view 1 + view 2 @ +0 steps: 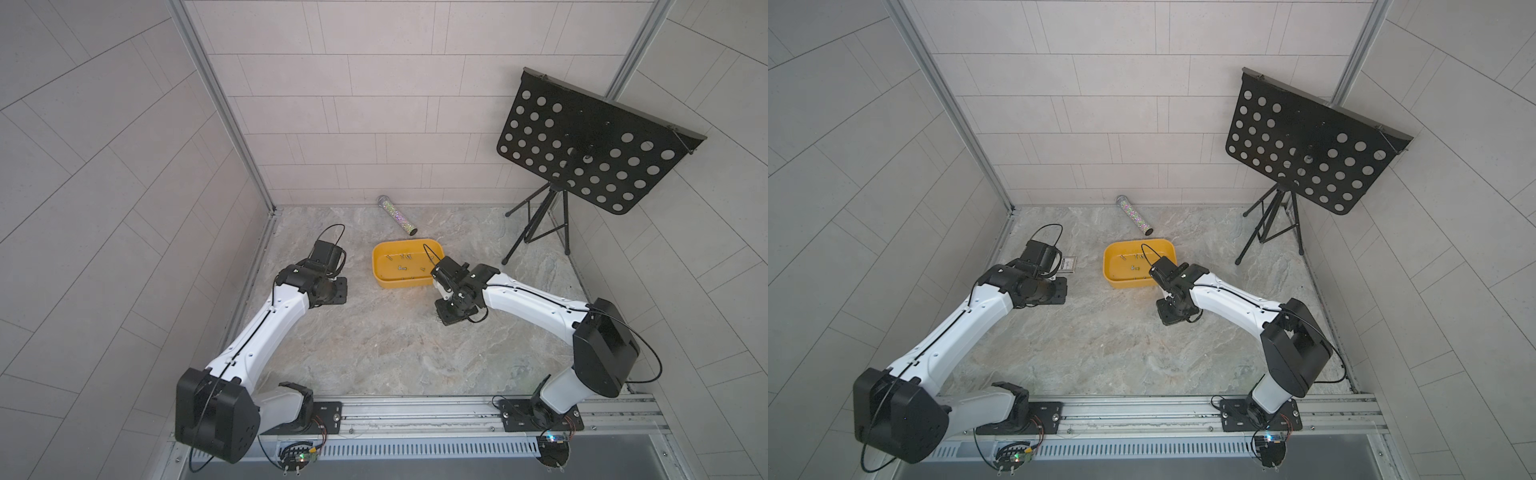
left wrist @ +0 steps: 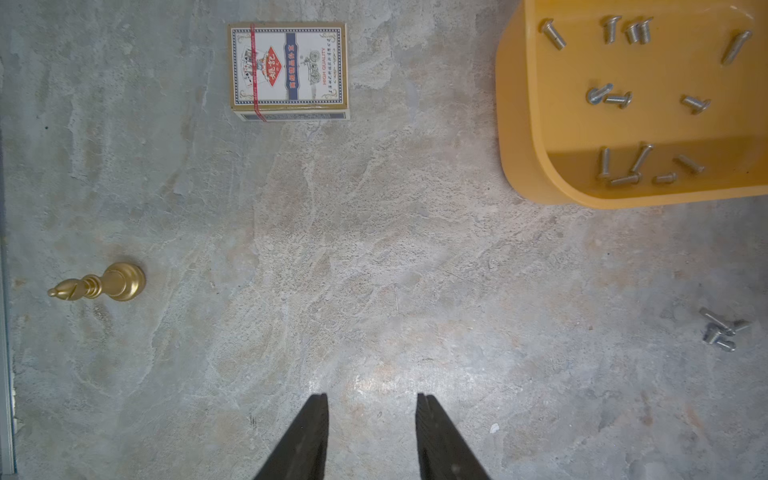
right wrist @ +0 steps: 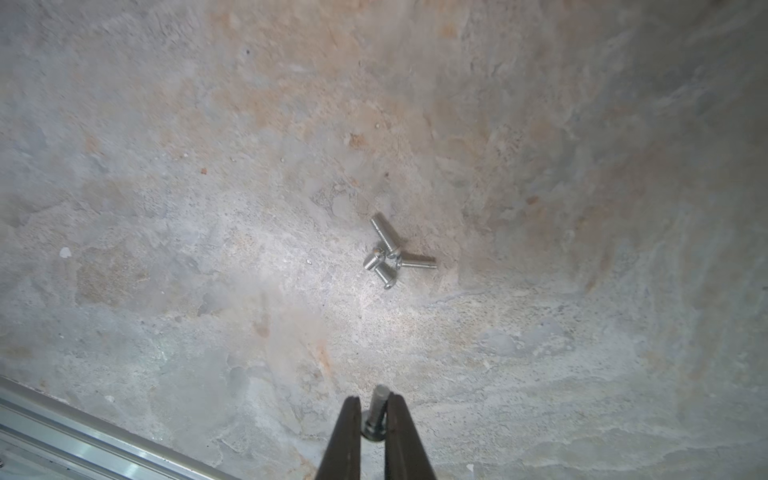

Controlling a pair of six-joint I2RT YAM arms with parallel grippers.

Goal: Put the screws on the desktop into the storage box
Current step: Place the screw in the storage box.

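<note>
The right tool (image 3: pixel 374 397) is pinched tight on one screw (image 3: pixel 377 409), held up above the surface (image 3: pixel 208 166); four more screws (image 3: pixel 390 255) lie in a little heap on the surface near it, touching each other; the left tool (image 2: pixel 371 397) is a bit open and holds nothing, over a bare bit of surface; the yellow storage box (image 2: pixel 515 124) sits on the surface with many screws (image 2: pixel 615 99) inside; a card box (image 2: pixel 288 68) and a gold piece (image 2: pixel 104 284) lie apart from it
</note>
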